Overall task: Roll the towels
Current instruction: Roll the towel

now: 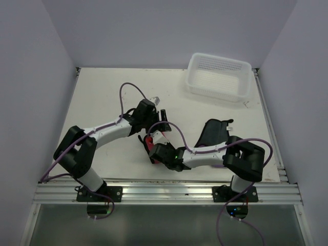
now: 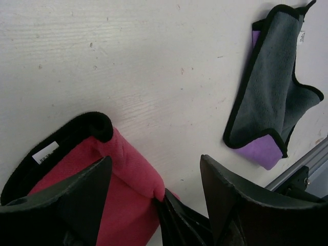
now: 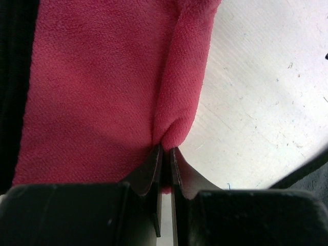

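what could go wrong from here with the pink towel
The right claw pinches only a thin edge fold of the pink-red fleece towel, so it could slip free mid-roll. The open left claw straddles the same towel beside the right one, so the two claws may collide.

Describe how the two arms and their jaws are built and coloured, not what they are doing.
Both arms have white link segments joined by bulky black joint housings, on black bases bolted to an aluminium rail. A purple cable loops along the left arm and the right arm. A small green light glows near the right wrist. The left gripper and right gripper carry dark, matte, wedge-shaped jaws.
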Available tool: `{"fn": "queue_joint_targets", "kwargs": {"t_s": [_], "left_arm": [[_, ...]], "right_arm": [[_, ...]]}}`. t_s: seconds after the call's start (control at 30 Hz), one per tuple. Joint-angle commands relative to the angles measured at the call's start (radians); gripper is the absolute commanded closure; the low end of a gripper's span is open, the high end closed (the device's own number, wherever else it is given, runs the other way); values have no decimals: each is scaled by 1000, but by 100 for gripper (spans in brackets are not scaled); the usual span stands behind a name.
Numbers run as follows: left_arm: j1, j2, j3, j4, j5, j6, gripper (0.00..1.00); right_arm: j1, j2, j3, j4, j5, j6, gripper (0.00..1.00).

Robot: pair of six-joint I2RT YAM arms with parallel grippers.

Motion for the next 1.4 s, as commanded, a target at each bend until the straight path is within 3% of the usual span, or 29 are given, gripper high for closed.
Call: {"fn": "queue_joint_targets", "kwargs": {"t_s": [0.0, 0.3, 1.13, 1.37], "left_arm": [[-39, -33, -35, 53, 50, -65, 26], [-27, -93, -156, 159, 24, -188, 25], [-46, -126, -216, 122, -33, -165, 28], [-65, -119, -212, 66, -106, -134, 28]], "right_arm": [[-3, 4, -34, 28, -120, 41, 100], [-4, -41, -80, 90, -111, 58, 100], [-22, -95, -129, 111, -34, 141, 100], [-24, -88, -128, 117, -45, 148, 100]]}}
